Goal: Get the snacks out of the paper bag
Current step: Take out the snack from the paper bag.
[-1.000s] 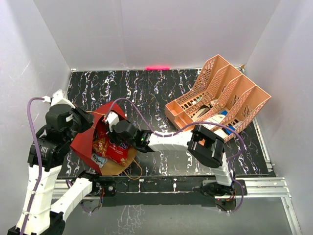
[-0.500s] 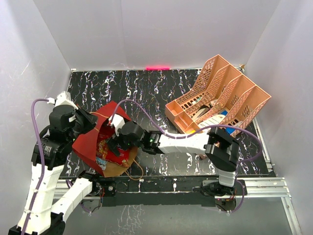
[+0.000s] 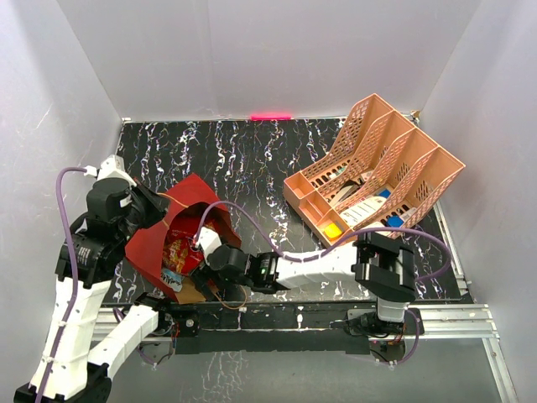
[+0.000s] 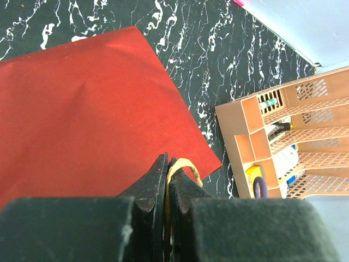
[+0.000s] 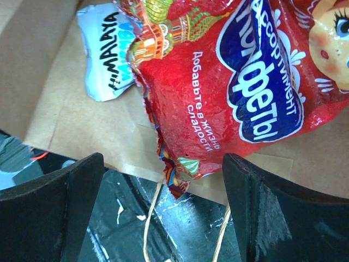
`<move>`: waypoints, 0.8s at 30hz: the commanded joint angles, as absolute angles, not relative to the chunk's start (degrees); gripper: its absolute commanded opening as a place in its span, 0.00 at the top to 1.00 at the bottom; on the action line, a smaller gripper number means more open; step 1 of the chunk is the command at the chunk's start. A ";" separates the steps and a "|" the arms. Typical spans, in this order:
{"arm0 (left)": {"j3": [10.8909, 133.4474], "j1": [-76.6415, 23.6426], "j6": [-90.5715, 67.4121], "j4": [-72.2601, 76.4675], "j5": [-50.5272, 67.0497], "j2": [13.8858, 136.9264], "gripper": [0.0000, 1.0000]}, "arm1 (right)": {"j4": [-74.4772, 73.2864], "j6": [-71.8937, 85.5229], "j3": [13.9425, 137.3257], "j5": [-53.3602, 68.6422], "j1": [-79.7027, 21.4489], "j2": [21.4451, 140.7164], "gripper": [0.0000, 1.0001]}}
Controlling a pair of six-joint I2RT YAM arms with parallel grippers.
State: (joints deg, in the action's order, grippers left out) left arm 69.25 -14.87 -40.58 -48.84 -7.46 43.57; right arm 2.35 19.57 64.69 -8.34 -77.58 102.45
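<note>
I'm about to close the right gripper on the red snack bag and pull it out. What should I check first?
1. Left gripper shut on the handle of the paper bag: ok.
2. Right gripper open: ok.
3. Red snack bag edge between its fingers: ok.
4. Loose handle strands clear of the grasp: not ok, they run between the fingers.
5. White-and-blue packet outside the grasp: ok.
6. Finger depth around the snack: cannot tell.
</note>
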 commanded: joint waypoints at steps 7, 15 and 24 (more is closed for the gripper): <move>69.21 -15.11 -40.69 -48.51 -7.21 42.80 1.00 | 2.11 24.18 69.02 -30.06 -81.21 111.46 0.02; 68.35 -15.12 -41.19 -48.03 -6.70 42.60 1.00 | 2.44 25.85 71.77 -36.72 -81.20 114.75 0.10; 68.44 -15.11 -40.79 -48.51 -8.69 41.92 1.00 | 5.22 21.94 73.57 -39.43 -81.11 116.50 0.49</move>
